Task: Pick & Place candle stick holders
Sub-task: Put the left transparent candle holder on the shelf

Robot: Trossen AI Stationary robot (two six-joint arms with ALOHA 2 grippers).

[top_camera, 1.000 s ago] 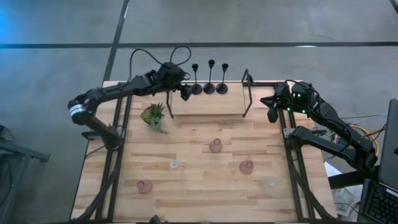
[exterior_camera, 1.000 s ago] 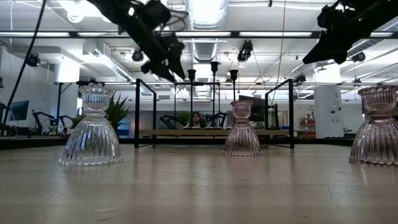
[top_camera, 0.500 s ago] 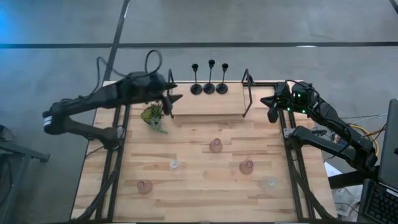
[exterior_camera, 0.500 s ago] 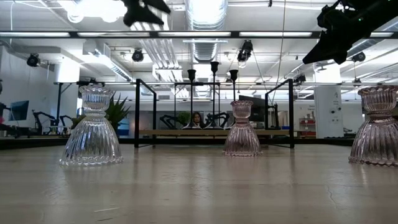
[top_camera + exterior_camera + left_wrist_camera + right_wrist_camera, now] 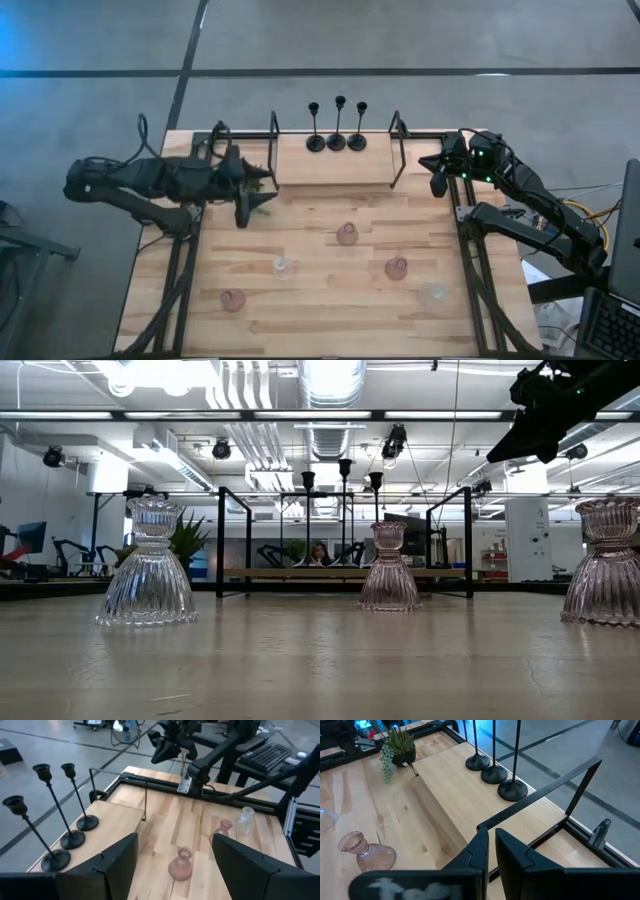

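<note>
Overhead, item one: a pale butcher-block table (image 5: 320,290) filling the lower centre of the high view, framed by dark rails, on a grey concrete floor (image 5: 420,35) crossed by dark seams.

Raised wooden shelf (image 5: 330,168) at the table's far edge, upper centre, between two black upright brackets. On its back edge stand the three black stemmed holders (image 5: 338,125) in a close row, bases nearly touching, all upright.

Pink glass holders: one at mid-table (image 5: 347,234), one to its lower right (image 5: 396,268), one at lower left (image 5: 232,299). Clear glass holders: one left of centre (image 5: 281,265), one at lower right (image 5: 432,294). All upright and well apart.

Small green plant (image 5: 252,185) just left of the shelf.

Left gripper (image 5: 243,193): at the frame's left, over the table's left rail beside the plant, fingers spread wide, grasping nothing.

Right gripper (image 5: 437,172): at the upper right, above the table's right rail, fingers drawn nearly together with only a thin slit between them, nothing held.

Room, from the low view: an open workshop with strip ceiling lights (image 5: 330,380), exposed silver ducts (image 5: 240,385), white walls, and a seated person (image 5: 320,552) far behind the shelf.
</note>
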